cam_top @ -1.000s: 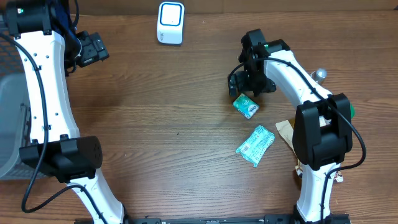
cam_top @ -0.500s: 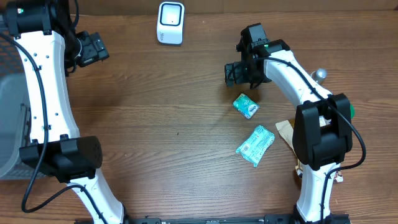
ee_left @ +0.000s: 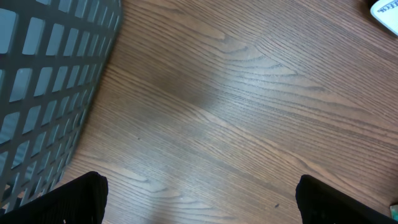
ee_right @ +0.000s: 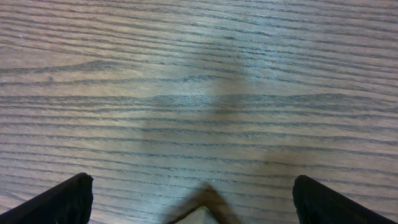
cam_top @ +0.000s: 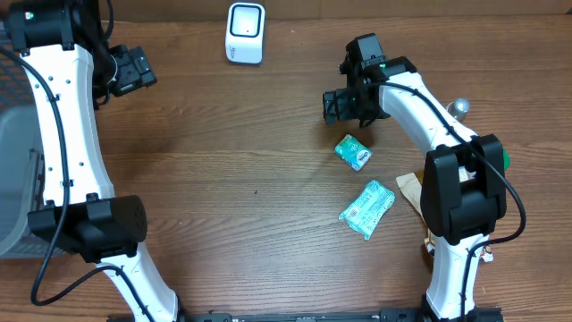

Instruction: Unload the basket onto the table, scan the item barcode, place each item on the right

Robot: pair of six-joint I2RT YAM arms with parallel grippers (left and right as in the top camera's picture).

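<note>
A small teal packet point(cam_top: 353, 152) lies on the wooden table, and a larger teal wrapped packet point(cam_top: 366, 208) lies a little nearer the front. My right gripper point(cam_top: 342, 107) hovers open just behind and left of the small packet, holding nothing. In the right wrist view its gripper point(ee_right: 193, 183) spans bare wood, with only a pale corner of the packet point(ee_right: 198, 216) showing at the bottom edge. The white barcode scanner point(cam_top: 244, 32) stands at the back. My left gripper point(cam_top: 134, 72) is open and empty at the far left, and its wrist view shows the gripper point(ee_left: 200, 183) over bare wood.
A grey mesh basket point(cam_top: 13, 179) sits at the left edge, its wall point(ee_left: 50, 74) close to my left gripper. A brown paper piece point(cam_top: 409, 188), a silvery object point(cam_top: 460, 107) and something green point(cam_top: 505, 159) lie by the right arm.
My right gripper has moved back, away from the small teal packet it stood over a second ago. The packet stays on the table. The left arm has not moved.
</note>
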